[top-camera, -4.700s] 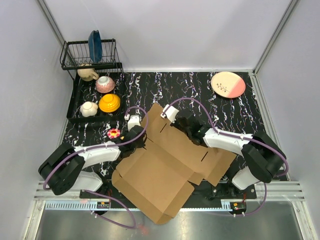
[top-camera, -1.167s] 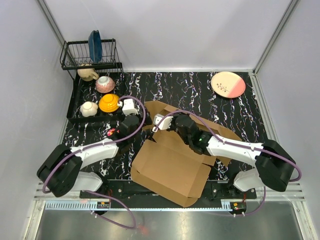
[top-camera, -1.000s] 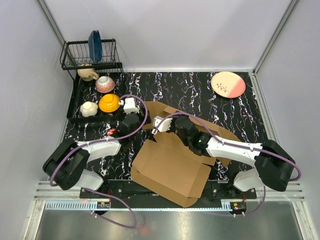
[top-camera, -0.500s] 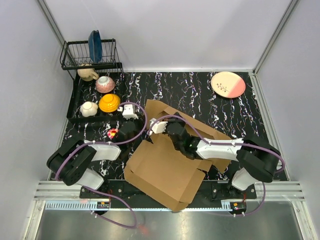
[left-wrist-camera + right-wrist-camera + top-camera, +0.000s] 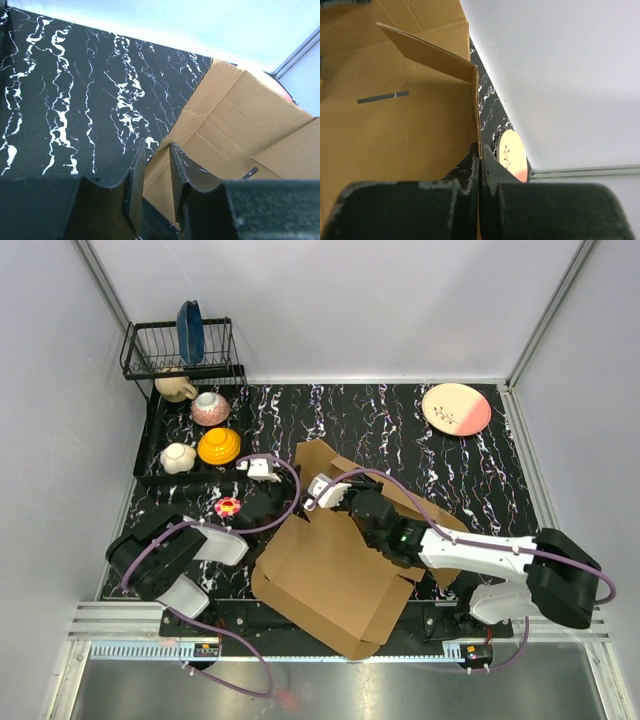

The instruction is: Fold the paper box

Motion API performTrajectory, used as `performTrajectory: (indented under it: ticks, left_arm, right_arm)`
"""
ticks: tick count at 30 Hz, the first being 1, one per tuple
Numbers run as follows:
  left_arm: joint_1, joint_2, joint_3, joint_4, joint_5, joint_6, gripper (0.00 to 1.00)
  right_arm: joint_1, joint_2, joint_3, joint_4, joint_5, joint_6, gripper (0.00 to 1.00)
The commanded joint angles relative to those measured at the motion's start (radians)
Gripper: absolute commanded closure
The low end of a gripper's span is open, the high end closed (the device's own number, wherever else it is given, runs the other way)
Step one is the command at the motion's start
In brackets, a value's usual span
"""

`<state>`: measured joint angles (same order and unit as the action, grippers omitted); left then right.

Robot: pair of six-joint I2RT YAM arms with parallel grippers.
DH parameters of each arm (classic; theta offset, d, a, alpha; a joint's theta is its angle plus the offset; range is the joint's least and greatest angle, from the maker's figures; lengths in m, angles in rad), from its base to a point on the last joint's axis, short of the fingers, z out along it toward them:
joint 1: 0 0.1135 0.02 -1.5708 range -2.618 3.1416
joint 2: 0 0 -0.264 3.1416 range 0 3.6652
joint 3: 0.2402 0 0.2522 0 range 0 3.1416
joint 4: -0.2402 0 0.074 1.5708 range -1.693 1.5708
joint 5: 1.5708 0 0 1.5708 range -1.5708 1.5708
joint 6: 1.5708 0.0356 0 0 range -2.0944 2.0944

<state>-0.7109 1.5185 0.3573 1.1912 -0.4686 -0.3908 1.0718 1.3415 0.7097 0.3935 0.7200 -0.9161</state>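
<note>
The paper box (image 5: 330, 575) is a big brown cardboard sheet, half folded, lying in the middle of the black marbled table (image 5: 380, 420). One flap (image 5: 312, 462) stands up at its far left corner. My left gripper (image 5: 280, 502) is at the box's left edge. In the left wrist view its fingers (image 5: 134, 172) stand a narrow gap apart with the cardboard (image 5: 235, 125) edge between them (image 5: 156, 165). My right gripper (image 5: 325, 502) reaches in from the right. In its wrist view its jaws (image 5: 480, 155) are pressed together on the upright flap's edge (image 5: 475, 100).
A black dish rack (image 5: 150, 350) holds a blue plate (image 5: 190, 332) at the back left. The tray (image 5: 152, 440) below it carries an orange bowl (image 5: 218, 446), a pink bowl (image 5: 210, 408) and cups. A small flower-like piece (image 5: 228, 507) lies by the left arm. A pink-and-cream plate (image 5: 456, 408) sits back right.
My left gripper has moved in to the box's left edge and its jaws have opened slightly from nearly shut. The box's near panel has shifted slightly right.
</note>
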Motion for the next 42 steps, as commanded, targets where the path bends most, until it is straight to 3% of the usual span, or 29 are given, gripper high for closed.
performTrajectory:
  ticks: [1,6,14,24,29,32,37,42]
  left_arm:
    - [-0.039,0.07,-0.02,0.226,-0.05,0.018,0.72]
    - [-0.05,0.143,-0.023,0.367,-0.064,0.027,0.71]
    - [-0.05,0.195,-0.008,0.427,-0.084,0.056,0.59]
    - [-0.03,0.178,0.071,0.417,-0.074,0.133,0.52]
    - [-0.006,0.158,0.098,0.374,-0.047,0.151,0.52]
    - [-0.004,0.155,0.083,0.375,-0.053,0.132,0.49]
    - [-0.004,0.144,0.009,0.398,-0.079,0.089,0.35]
    - [-0.004,0.135,-0.04,0.432,-0.094,0.043,0.31]
  right_arm:
    - [0.01,-0.077,0.011,-0.039,-0.106,0.071,1.0]
    - [0.008,-0.05,0.011,-0.05,-0.105,-0.039,1.0]
    - [0.007,0.033,0.02,0.059,0.001,-0.268,1.0]
    - [0.002,0.137,0.048,0.378,0.082,-0.483,1.0]
    - [-0.007,0.169,0.025,0.429,0.09,-0.468,1.0]
    - [-0.009,0.18,0.005,0.406,0.099,-0.37,1.0]
    - [-0.009,0.162,-0.026,0.295,0.093,-0.225,1.0]
    - [-0.007,0.147,-0.05,0.265,0.096,-0.15,1.0]
